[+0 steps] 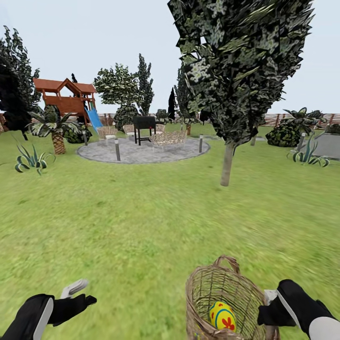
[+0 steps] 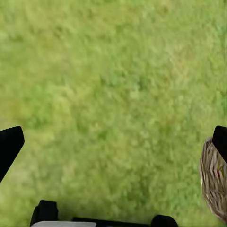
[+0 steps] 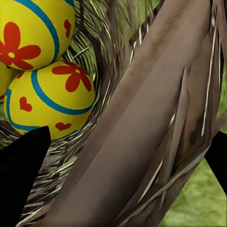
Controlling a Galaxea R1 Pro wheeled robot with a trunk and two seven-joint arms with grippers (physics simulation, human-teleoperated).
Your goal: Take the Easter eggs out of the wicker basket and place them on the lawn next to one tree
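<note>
The wicker basket (image 1: 208, 288) sits low at the right of the head view, one yellow Easter egg (image 1: 222, 316) with a red flower showing inside. My right gripper (image 1: 267, 307) is at its rim. In the right wrist view its black fingers (image 3: 23, 184) stand on either side of the basket's rim band (image 3: 142, 127), shut on it. Two eggs (image 3: 28, 33) (image 3: 52, 99) lie inside, with a sliver of a third (image 3: 4, 78). My left gripper (image 1: 84, 293) hangs open over the lawn (image 1: 141, 222), the basket's side (image 2: 215, 182) at its edge. A thin-trunked tree (image 1: 227, 165) stands ahead to the right.
Far ahead lies a round grey paved patch (image 1: 141, 151) with wicker chairs, a black grill (image 1: 144, 125) and short post lights. A wooden playset (image 1: 66, 97) with a blue slide, a short palm (image 1: 56, 130) and an agave (image 1: 30, 160) stand at the left. Shrubs line the right.
</note>
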